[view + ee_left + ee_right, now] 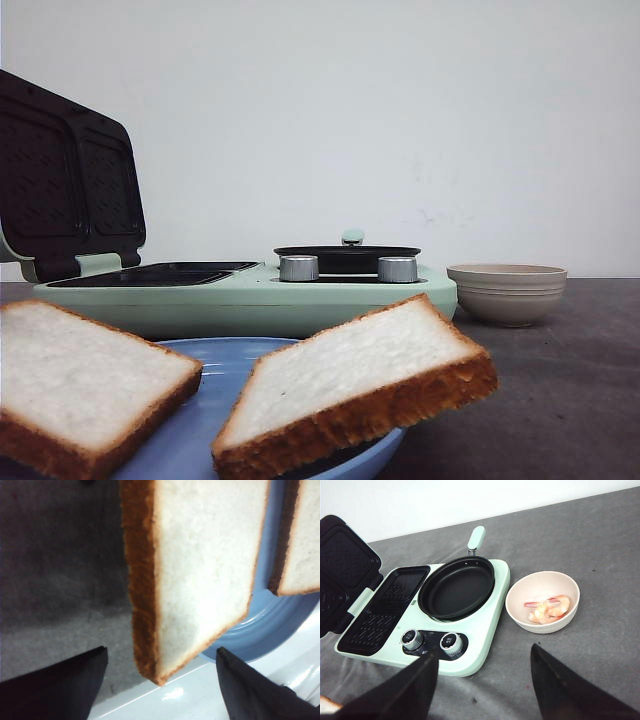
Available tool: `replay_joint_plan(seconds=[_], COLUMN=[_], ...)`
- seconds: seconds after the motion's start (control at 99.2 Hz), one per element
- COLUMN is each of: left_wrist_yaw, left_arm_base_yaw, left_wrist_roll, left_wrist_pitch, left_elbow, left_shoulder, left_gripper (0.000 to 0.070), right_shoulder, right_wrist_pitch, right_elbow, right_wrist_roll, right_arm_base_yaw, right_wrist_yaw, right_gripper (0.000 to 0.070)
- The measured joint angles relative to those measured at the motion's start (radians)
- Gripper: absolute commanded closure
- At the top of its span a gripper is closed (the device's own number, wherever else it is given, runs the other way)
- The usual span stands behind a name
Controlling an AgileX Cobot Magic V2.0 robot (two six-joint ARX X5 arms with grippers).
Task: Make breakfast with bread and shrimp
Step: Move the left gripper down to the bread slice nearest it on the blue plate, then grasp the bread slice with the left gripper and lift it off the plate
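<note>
Grey table (560,400): two bread slices (80,375), one blue plate (225,365).

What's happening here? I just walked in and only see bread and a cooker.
Nothing is being held yet. Two square slices of white bread lie on a blue plate, one overhanging its rim. The left gripper hovers open over that slice; the right gripper is open above the table. The mint-green breakfast maker has its lid up, black round pan empty, and the shrimp sit in a beige bowl.
</note>
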Motion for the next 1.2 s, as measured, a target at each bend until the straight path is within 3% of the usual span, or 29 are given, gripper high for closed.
replay_joint_plan(seconds=[0.464,0.645,0.766,0.837,1.2], left_wrist_yaw=[0.050,0.050,0.050,0.051,0.059], left_arm_base_yaw=[-0.039,-0.039,-0.039,-0.039,-0.040], left_wrist_roll=[0.011,0.011,0.011,0.011,0.023], left_wrist_pitch=[0.042,0.044,0.044,0.045,0.059], left_elbow=[0.000,0.000,0.000,0.000,0.004], left_shoulder=[0.086,0.086,0.086,0.086,0.064], left_gripper=[0.0318,0.0516,0.0593,0.0700,0.0697], right_shoulder=[0.000,0.000,0.000,0.000,0.000], right_wrist_pitch=[0.000,0.000,0.000,0.000,0.000], right_elbow=[0.000,0.000,0.000,0.000,0.000], right_wrist_roll=[-0.003,-0.003,-0.003,-0.003,-0.003], right_arm_base_yaw=[0.000,0.000,0.000,0.000,0.000], right_wrist_yaw=[0.000,0.000,0.000,0.000,0.000], right_gripper=[0.0340,0.0340,0.0340,0.0340,0.0340])
